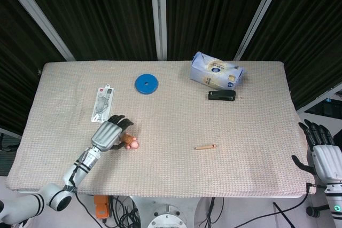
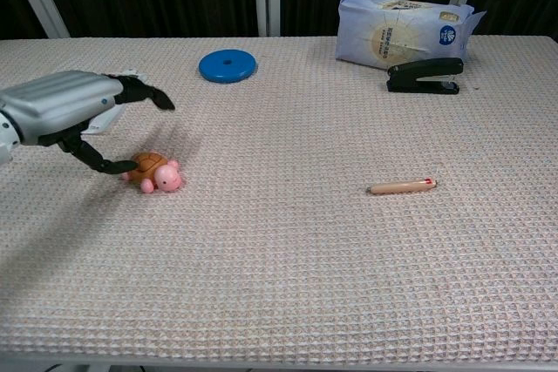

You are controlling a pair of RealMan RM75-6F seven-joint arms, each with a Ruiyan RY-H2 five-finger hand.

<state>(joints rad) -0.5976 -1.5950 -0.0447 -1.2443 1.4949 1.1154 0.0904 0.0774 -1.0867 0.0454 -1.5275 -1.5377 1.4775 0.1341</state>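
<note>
A small pink-and-brown toy turtle [image 2: 153, 172] lies on the woven counter [image 2: 296, 250] just beside the left robot hand [image 2: 65, 111], whose fingers are spread above it, with only the thumb tip at or near the shell. The light toy could roll or skid aside if a lowering finger clips its rounded shell. The right robot hand [image 1: 322, 153], off the counter's right edge, hangs with fingers apart, holding nothing.

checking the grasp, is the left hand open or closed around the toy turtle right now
Open. In the chest view the left hand has its fingers spread above the toy turtle, which lies on the table; only the thumb tip is at its shell.
</note>
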